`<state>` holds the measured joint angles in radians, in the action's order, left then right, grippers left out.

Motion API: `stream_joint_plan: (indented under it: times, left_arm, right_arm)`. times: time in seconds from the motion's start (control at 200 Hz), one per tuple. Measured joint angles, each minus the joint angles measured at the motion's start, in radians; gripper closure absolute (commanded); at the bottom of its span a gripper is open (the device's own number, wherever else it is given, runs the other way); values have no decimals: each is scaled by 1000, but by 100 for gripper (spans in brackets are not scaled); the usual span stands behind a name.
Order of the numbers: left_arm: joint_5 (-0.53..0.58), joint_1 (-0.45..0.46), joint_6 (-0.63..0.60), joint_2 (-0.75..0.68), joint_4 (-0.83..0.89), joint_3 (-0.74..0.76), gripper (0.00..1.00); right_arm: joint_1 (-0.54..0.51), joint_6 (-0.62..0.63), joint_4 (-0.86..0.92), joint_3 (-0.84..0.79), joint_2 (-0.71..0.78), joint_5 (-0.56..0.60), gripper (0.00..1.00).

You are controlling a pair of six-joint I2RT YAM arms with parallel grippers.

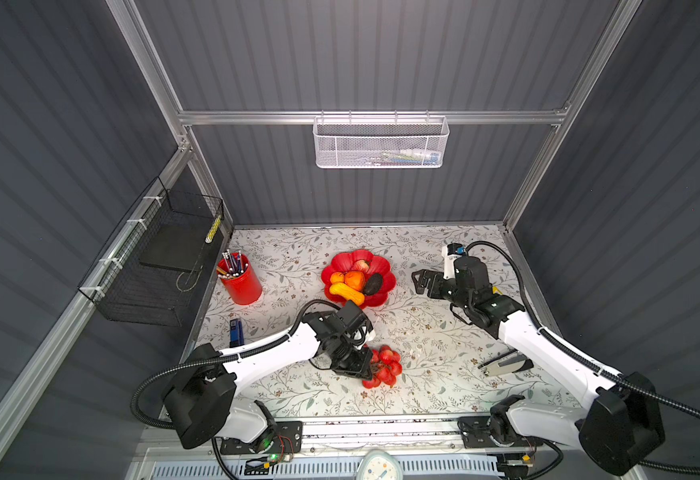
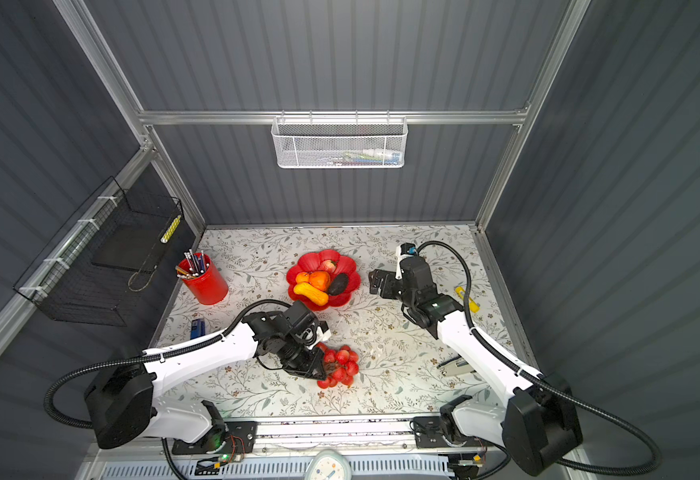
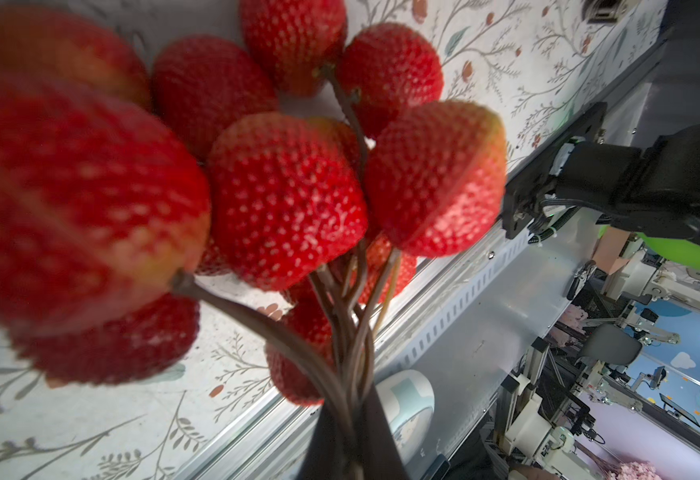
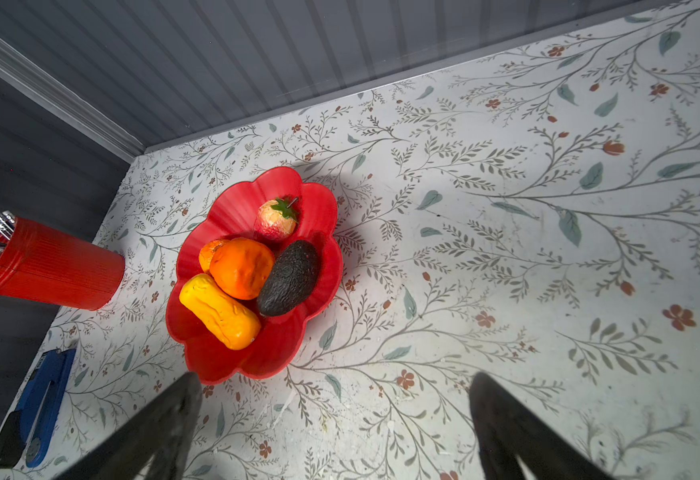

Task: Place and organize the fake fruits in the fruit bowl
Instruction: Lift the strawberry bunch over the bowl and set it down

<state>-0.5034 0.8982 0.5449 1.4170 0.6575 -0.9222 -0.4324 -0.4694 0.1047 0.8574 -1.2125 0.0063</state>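
Left gripper (image 3: 352, 440) clamped on stem of berry bunch (image 1: 386, 365), near centre. Right gripper (image 1: 419, 282) spread wide, empty, just right of fruit bowl (image 1: 342, 261).

light: bright on table (image 1: 419, 345); walls (image 1: 48, 124) dim | shadows: soft | blur: near side of berry bunch (image 3: 281, 199) (left wrist)

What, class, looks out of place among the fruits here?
The strawberry bunch is the odd one: it is outside the fruit bowl, nearer the front edge, its stems pinched in the left gripper. The other fruits lie in the bowl.
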Motion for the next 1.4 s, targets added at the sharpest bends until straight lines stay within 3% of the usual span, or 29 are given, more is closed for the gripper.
stream_joint_plan:
  times: [0.31,0.685,0.981,1.141,1.236,1.401]
  left_arm:
    - [116,-30,-75,33,14,-290,100]
    - [149,-253,-203,264,-132,-533,100]
    - [195,-311,-231,473,-287,-535,100]
    - [235,-340,-219,492,-356,-454,100]
    - [269,-344,-210,492,-372,-430,88]
    - [315,-349,-190,489,-389,-400,34]
  right_arm:
    - [14,-2,15,-20,74,24,1]
    - [44,3,78,-86,271,88,1]
    - [60,6,116,-126,335,111,1]
    - [65,9,132,-133,335,113,1]
    - [69,10,131,-133,333,113,1]
    - [72,10,128,-133,309,113,1]
